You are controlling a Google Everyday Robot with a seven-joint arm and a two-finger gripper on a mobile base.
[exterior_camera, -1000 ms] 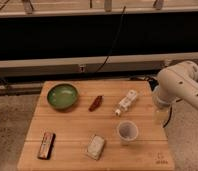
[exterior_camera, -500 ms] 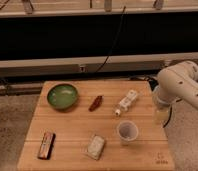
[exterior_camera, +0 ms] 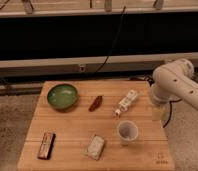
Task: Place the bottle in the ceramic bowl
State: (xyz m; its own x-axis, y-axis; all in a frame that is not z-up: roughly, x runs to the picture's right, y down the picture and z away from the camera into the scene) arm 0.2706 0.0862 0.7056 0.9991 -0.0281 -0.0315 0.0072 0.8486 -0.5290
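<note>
The bottle lies on its side on the worktop, right of centre. Its long axis runs diagonally: the broad end points to the upper right and the narrow cap end to the lower left, toward the clear plastic cup just below it. The gripper hangs at the right edge of the worktop under the bulky white arm. It sits to the right of the bottle and slightly lower in the frame, apart from it and touching nothing. It is largely tucked beneath the arm, but it stands spread and empty. The coming move therefore seems to be a reach leftward and a little up the frame, and the jaws would probably need to close across the bottle's narrow width, not along its diagonal. The ceramic bowl sits well apart at the upper left of the worktop, beyond a small reddish-brown item lying between it and the bottle, so the carry would likely pass over that item. Compared with the earlier frames little differs: arm and gripper have shifted slightly to the left, bottle and bowl keep the same places, and the approach has just begun.
</note>
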